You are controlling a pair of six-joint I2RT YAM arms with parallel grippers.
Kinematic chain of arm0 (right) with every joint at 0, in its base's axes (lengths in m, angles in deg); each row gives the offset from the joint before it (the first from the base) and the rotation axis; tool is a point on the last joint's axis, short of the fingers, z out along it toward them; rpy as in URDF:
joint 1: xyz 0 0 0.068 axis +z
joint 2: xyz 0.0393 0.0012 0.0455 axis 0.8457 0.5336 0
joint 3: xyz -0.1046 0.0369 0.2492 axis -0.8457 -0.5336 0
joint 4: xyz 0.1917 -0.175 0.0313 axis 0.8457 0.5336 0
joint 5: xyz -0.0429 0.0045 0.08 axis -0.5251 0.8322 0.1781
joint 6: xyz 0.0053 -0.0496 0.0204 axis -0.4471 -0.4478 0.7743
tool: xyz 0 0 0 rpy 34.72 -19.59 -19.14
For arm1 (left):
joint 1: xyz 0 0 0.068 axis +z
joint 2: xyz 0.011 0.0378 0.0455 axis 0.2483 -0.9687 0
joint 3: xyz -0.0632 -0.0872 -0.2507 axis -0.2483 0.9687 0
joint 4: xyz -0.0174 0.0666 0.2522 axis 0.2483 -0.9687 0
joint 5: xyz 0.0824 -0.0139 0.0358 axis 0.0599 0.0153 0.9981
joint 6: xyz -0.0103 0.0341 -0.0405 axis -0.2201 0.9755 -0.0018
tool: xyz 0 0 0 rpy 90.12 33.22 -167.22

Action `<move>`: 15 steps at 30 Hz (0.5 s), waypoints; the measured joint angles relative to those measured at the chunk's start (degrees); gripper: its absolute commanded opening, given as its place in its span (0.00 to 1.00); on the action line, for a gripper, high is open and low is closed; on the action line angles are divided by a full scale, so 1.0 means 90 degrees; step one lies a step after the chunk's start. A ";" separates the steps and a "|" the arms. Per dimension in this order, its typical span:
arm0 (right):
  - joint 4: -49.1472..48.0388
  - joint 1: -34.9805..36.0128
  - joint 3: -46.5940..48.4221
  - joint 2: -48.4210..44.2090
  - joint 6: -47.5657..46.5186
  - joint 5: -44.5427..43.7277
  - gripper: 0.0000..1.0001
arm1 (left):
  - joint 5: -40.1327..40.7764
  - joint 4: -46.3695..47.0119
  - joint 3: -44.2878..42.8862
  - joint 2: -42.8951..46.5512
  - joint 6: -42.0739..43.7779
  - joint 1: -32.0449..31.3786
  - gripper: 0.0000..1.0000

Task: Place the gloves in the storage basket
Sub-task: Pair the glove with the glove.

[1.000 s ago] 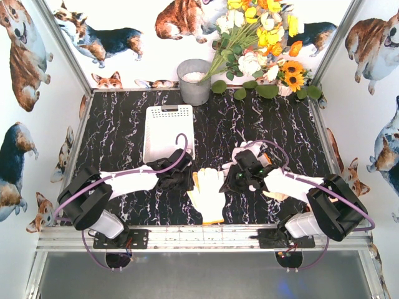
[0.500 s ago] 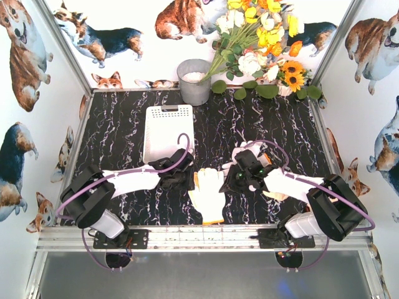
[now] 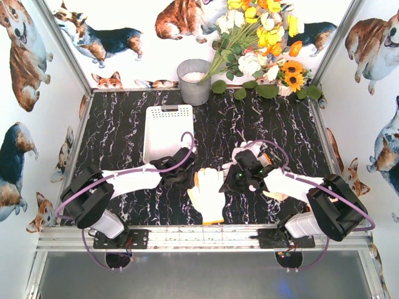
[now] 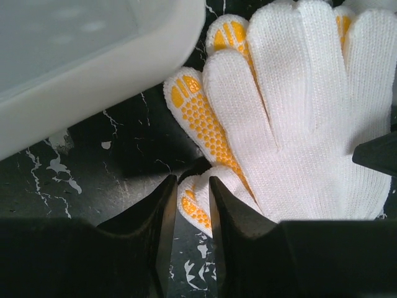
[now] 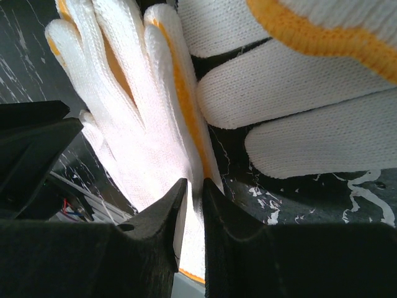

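Stacked pair: white knit gloves, orange-yellow dotted palms, orange cuff. Flat on table, centre, near front edge; fingers point away, cuff toward front edge. Lower glove offset, dotted fingers peeking out at left. Further white glove just right of pair, yellow-trimmed cuff, mostly hidden. Storage basket: white, rectangular, perforated, upright, just behind-left of pair.

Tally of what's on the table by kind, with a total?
Gloves: 3 at least, a plain glove on a dotted glove and a third glove beside them; more may be hidden
Basket: 1
Bucket: 1
Bouquet: 1
Total: 6 at least
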 measured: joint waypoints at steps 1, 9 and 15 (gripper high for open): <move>0.0000 0.0000 0.0000 0.0000 0.0000 0.0002 0.20 | -0.0002 -0.0012 -0.0005 -0.0002 0.0015 -0.0010 0.21; -0.0002 0.0000 0.0000 0.0000 0.0000 0.0019 0.20 | -0.0087 0.0002 -0.0121 -0.0114 0.0100 -0.0180 0.18; -0.0005 0.0000 0.0000 0.0000 0.0000 0.0022 0.20 | -0.0087 -0.0002 -0.0126 -0.0206 0.0104 -0.0214 0.18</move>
